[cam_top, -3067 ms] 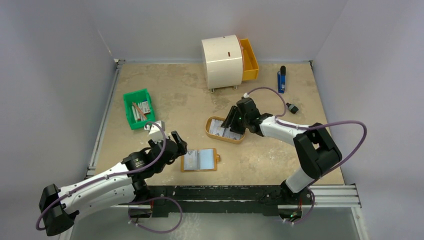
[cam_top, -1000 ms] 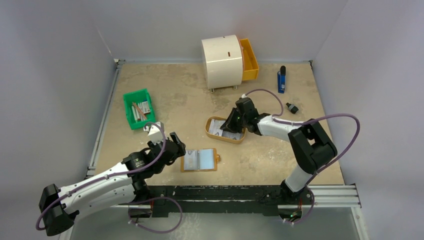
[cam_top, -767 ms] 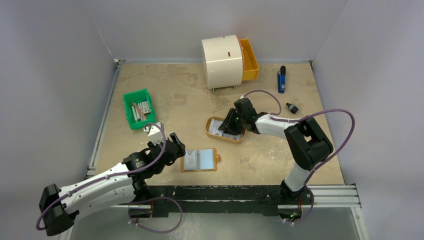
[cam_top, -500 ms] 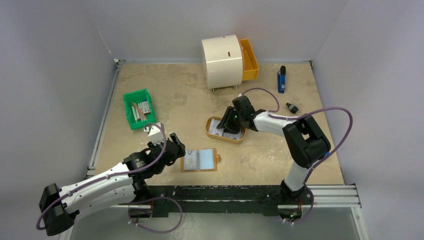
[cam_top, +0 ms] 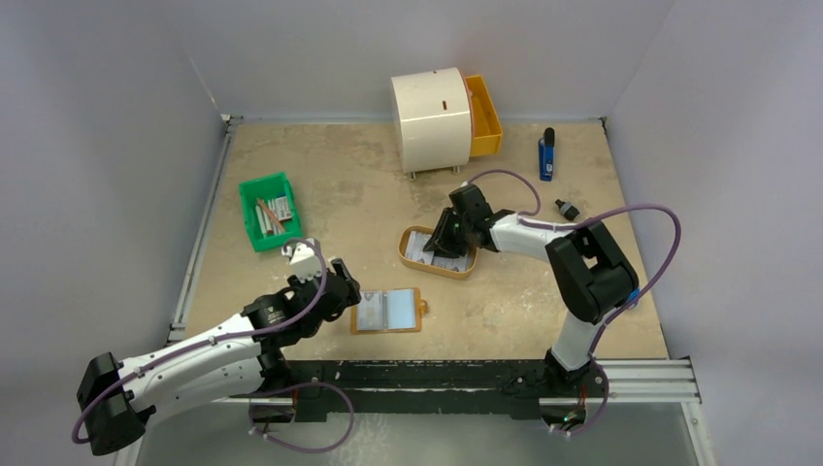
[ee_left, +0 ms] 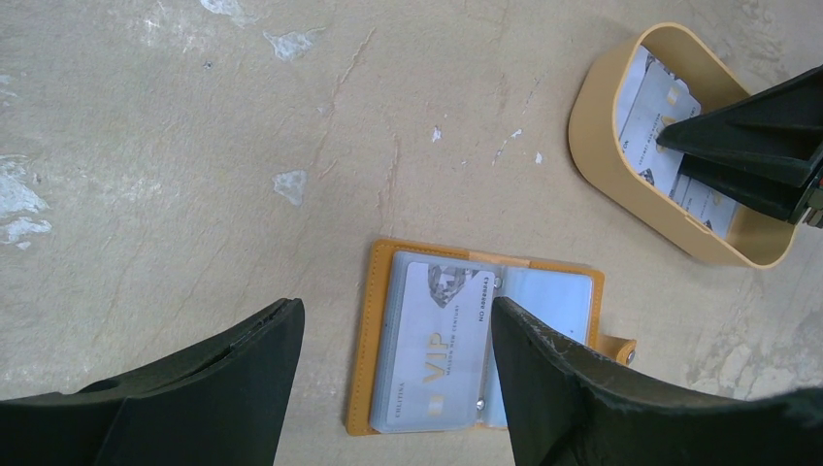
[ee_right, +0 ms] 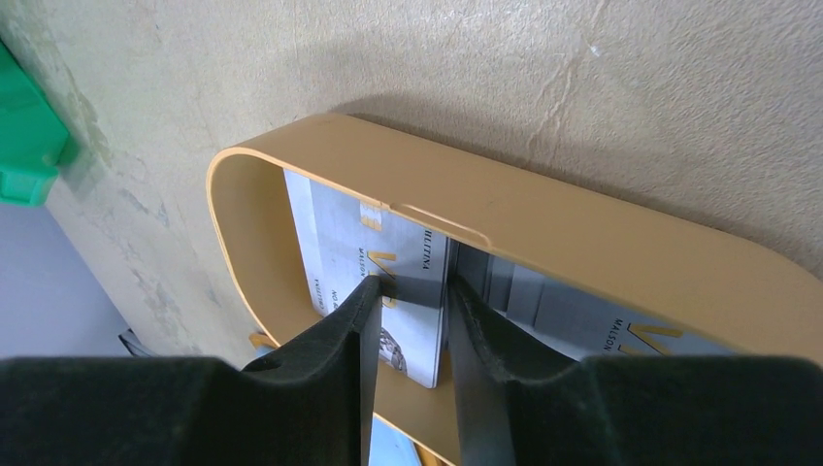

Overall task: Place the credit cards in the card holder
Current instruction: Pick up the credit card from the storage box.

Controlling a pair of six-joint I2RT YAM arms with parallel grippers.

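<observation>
The step in hand is the pickup. The right gripper (ee_right: 408, 311) is down inside the tray (ee_right: 602, 243). Its jaws stand a little apart, straddling the raised edge of one of the cards (ee_right: 330, 233), and they have not closed on it. The rest of the cards lie overlapped on the tray floor.

The wallet (cam_top: 355, 313) lies open on the table (cam_top: 320, 184), at about 7 o'clock from the tray in the top view and apart from it. A card (ee_left: 437, 349) already sits in its clear sleeve. The left gripper (cam_top: 335, 286) hovers at the wallet's 9 o'clock edge, jaws wide and holding nothing.

Next, the right jaws need to close squarely on that thin edge, lift the card clear of the tray wall and carry it toward 7 o'clock. The card then has to go in edge-first at a shallow angle. The left gripper will probably have to pin the wallet so it does not slide.
</observation>
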